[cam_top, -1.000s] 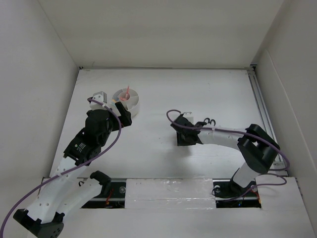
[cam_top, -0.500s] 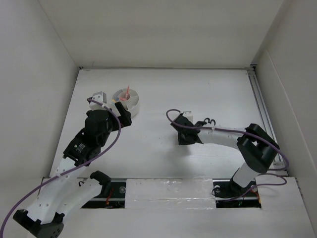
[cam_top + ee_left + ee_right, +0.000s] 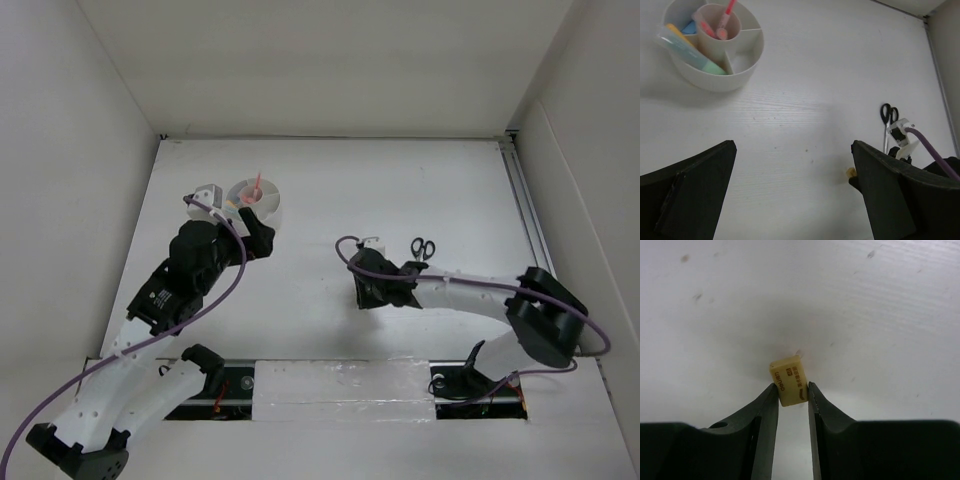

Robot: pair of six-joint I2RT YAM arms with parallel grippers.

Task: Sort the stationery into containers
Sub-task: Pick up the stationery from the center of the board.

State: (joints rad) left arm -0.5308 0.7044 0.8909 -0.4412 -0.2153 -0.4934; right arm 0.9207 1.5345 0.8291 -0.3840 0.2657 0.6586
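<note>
A: In the overhead view, what is hard to read?
B: The right gripper (image 3: 373,292). Its fingers are hidden under the wrist, so its grip cannot be told from here. The scissors (image 3: 423,247) lie just beyond it. The left gripper (image 3: 258,232) hangs beside the white cup (image 3: 274,214), where only a pink pen (image 3: 257,186) is clear.
A: From the left wrist?
B: Its jaws stand wide apart and hold nothing, and both fingers are cut off by the frame. The cup's centre tube holds pink pens. One outer compartment holds an orange highlighter (image 3: 676,32), a green highlighter (image 3: 711,67) and a blue piece (image 3: 689,27). The eraser (image 3: 851,173) is a tan speck at the right gripper's tip.
A: And the right wrist?
B: The fingers are clamped on the eraser's sides. Whether it touches the table (image 3: 865,315) I cannot tell, and its print is too small to read.
</note>
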